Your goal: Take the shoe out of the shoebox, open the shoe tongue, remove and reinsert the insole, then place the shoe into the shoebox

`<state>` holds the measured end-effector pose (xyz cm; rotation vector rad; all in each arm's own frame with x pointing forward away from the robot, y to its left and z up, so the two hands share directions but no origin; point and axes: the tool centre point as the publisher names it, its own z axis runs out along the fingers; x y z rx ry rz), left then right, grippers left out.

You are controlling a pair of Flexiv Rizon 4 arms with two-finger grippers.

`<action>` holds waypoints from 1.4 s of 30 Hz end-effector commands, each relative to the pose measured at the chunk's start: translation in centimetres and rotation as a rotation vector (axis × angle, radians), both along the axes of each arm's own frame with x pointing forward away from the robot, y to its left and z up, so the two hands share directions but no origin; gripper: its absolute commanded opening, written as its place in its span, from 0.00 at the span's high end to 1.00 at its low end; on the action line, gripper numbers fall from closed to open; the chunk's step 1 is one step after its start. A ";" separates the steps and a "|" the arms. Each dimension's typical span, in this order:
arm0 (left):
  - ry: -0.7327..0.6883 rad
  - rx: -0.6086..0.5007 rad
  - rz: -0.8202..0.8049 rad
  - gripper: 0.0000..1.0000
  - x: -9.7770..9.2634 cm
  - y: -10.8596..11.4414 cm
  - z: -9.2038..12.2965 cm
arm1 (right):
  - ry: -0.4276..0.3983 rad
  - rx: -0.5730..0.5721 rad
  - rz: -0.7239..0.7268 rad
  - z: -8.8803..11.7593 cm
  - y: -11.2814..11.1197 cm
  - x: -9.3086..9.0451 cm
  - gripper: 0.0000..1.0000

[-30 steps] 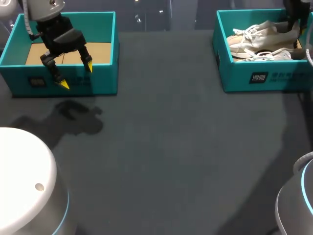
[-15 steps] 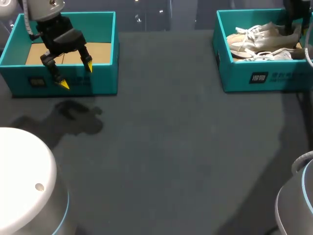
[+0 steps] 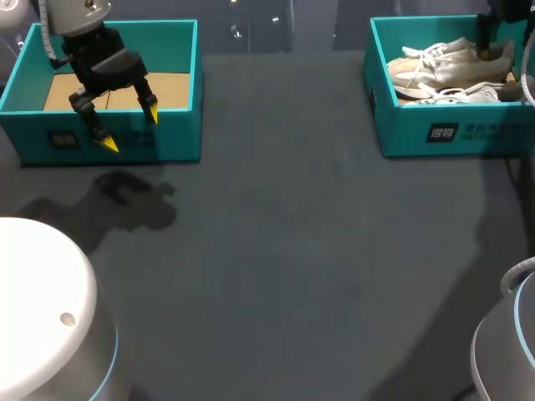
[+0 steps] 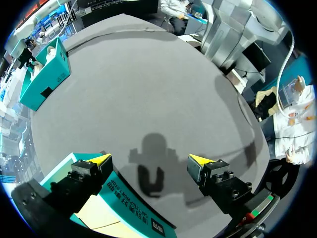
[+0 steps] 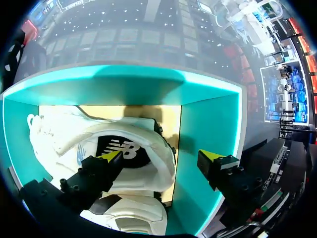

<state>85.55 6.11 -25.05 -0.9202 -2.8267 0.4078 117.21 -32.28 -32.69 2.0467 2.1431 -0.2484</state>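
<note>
A white shoe (image 3: 441, 60) lies inside the teal shoebox (image 3: 418, 125), beside a second shoe (image 3: 456, 93). The right jaws hang over its heel, spread apart, one tip above the shoe's opening. Well across the tabletop (image 3: 292, 251) from the shoebox, the left jaws hover, also apart, over another teal box (image 3: 167, 138).

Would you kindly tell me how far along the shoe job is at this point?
Done: nothing yet; the shoe lies in the right box. In hand: the right end effector, open, straddles its heel, one finger inside the opening, not gripping. The left end effector hangs open over the left box's front wall. Left: lifting the shoe out, opening the tongue, insole out and back, reboxing.
</note>
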 end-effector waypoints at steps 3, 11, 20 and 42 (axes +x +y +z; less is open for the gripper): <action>-0.001 0.002 -0.001 0.00 0.0 0.0 0.0 | 0.011 0.029 0.015 3.7 0.9 -1.3 0.00; -0.001 0.002 -0.001 0.00 0.0 0.0 0.0 | 0.011 0.071 0.060 7.5 3.4 -3.9 0.00; -0.001 0.002 -0.001 0.00 0.0 0.0 0.0 | 0.008 0.078 0.090 10.9 6.1 -7.8 0.00; 0.041 0.014 0.238 0.00 0.0 0.7 0.6 | 0.026 0.058 0.091 12.5 8.2 -10.0 0.00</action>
